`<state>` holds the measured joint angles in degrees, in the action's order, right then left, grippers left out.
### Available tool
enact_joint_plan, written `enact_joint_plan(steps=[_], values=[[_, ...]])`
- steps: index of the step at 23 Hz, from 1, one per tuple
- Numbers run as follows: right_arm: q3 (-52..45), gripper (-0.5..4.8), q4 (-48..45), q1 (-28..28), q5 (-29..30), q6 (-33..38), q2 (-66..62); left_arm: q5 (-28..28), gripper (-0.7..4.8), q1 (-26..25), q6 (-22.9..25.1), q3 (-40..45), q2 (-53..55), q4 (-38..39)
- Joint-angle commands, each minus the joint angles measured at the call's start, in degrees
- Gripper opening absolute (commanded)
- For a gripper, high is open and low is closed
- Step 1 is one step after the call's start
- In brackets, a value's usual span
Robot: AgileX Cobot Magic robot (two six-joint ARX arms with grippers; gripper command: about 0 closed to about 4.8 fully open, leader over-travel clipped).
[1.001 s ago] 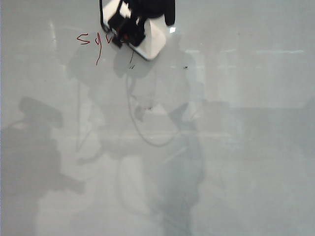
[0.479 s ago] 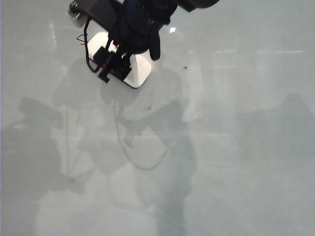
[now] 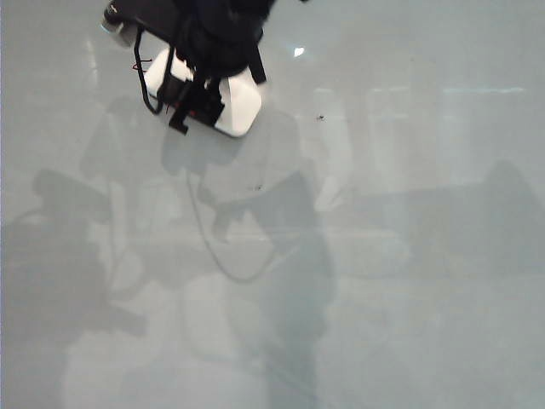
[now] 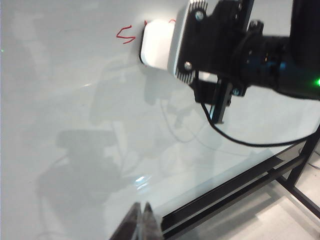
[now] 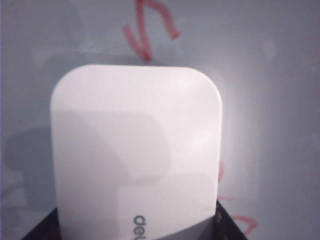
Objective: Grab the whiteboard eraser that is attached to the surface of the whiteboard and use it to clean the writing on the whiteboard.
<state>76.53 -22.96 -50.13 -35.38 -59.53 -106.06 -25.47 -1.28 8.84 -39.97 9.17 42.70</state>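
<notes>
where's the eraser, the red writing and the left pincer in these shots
whiteboard eraser (image 5: pixel 135 145), right wrist view, middle of its white top
writing (image 4: pixel 125 35), left wrist view, on the red s stroke
left pincer (image 4: pixel 141 225), left wrist view, between its closed fingertips

Glossy whiteboard (image 3: pixel 409 256); smooth plastic eraser (image 5: pixel 135 150)

In the exterior view the right claw (image 3: pixel 197 100) has carried the whiteboard eraser (image 3: pixel 237 104) leftward and a little down the whiteboard (image 3: pixel 409 256), from just right of the red writing (image 3: pixel 141 64) to lying over it. A second ago the letters "s", "y" and part of a third stood clear to the left of the eraser; now only a small red trace shows beside the arm. The arm's shadow and cable reflection on the board have shifted left with it.
</notes>
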Motion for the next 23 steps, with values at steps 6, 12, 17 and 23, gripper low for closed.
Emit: enact_joint_plan(steps=[6, 12, 17, 23], values=[[3.0, 1.48, -4.3, -1.4, -2.1, -7.6, 4.5, -0.3, -0.02, 0.0, 0.2, -0.2, 0.0, -0.3], [2.9, 1.48, -1.7, -1.7, 0.6, -8.4, 5.4, -0.3, -0.02, 0.0, 0.2, -0.2, 0.0, -0.3], [2.9, 1.48, 1.5, -1.6, 5.0, -2.9, 4.3, -0.3, -0.02, 0.0, 0.2, -0.2, 0.0, -0.3], [2.9, 1.48, 1.9, -1.8, 5.9, -1.6, -2.6, -0.3, -0.02, 0.0, 0.2, -0.2, 0.0, -0.3]])
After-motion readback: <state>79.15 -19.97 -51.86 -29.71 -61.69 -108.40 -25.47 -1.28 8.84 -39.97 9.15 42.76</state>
